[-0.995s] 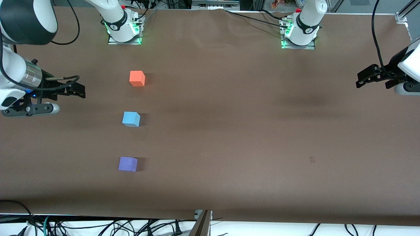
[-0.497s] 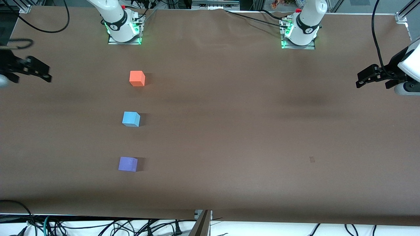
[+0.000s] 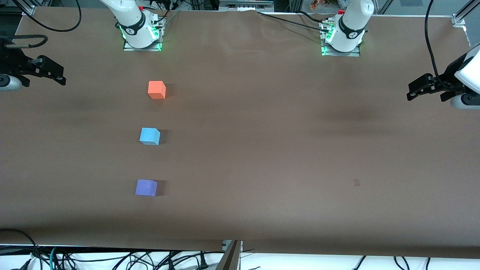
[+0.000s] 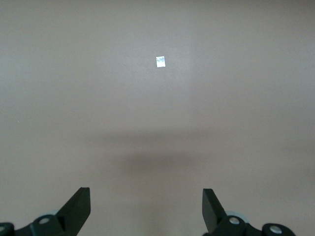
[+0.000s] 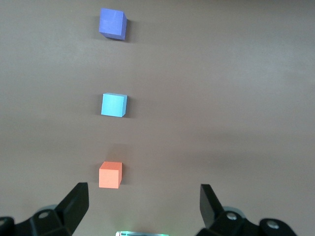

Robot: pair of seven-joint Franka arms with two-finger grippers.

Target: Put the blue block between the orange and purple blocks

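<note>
Three small cubes stand in a line toward the right arm's end of the table. The orange block point(image 3: 156, 90) point(image 5: 110, 175) is farthest from the front camera. The blue block point(image 3: 150, 136) point(image 5: 114, 104) sits between it and the purple block point(image 3: 146, 188) point(image 5: 113, 23), which is nearest, with a gap on each side. My right gripper point(image 3: 56, 73) point(image 5: 144, 194) hangs open and empty over the table's edge at the right arm's end, well apart from the cubes. My left gripper point(image 3: 412, 92) point(image 4: 146, 196) waits open and empty over the left arm's end.
A brown mat point(image 3: 262, 150) covers the table. A small pale mark point(image 3: 356, 182) point(image 4: 160, 61) lies on it toward the left arm's end. The two arm bases point(image 3: 140, 32) point(image 3: 343, 35) stand along the edge farthest from the camera. Cables point(image 3: 112, 258) hang below the near edge.
The right arm has drawn back and risen toward its end of the table, then settled a little inward. The three blocks and the left arm have not moved.
</note>
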